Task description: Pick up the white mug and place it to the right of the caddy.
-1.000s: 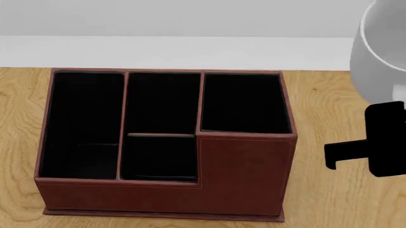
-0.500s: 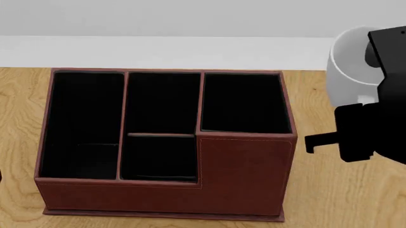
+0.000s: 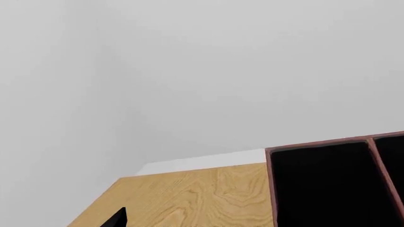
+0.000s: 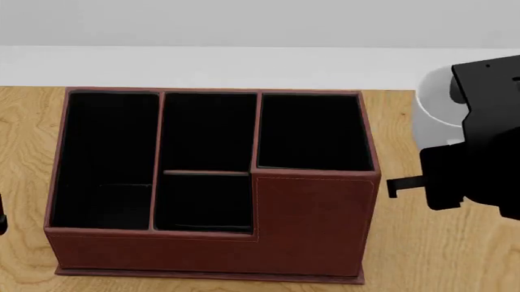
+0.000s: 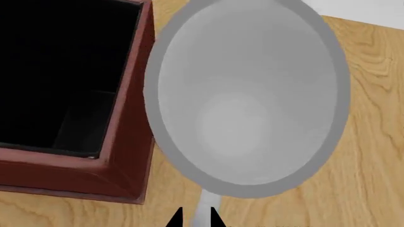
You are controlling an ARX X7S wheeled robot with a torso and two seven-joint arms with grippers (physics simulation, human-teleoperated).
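Lowered white mug (image 5: 246, 109) empty, right tool (image 5: 196, 218) gripping its handle, caddy (image 4: 309, 213) compartments empty

The large reddish-brown leather-look caddy (image 4: 211, 182) with four black-lined compartments sits on the light wooden table (image 4: 422, 255), its stepped front toward the robot and its back near the table's far edge, with the pale wall (image 4: 243, 24) behind. The glossy white ceramic mug (image 4: 432, 115) is just to the right of the caddy, beside its rear right compartment, partly hidden by the black right gripper (image 4: 455, 176) before it.
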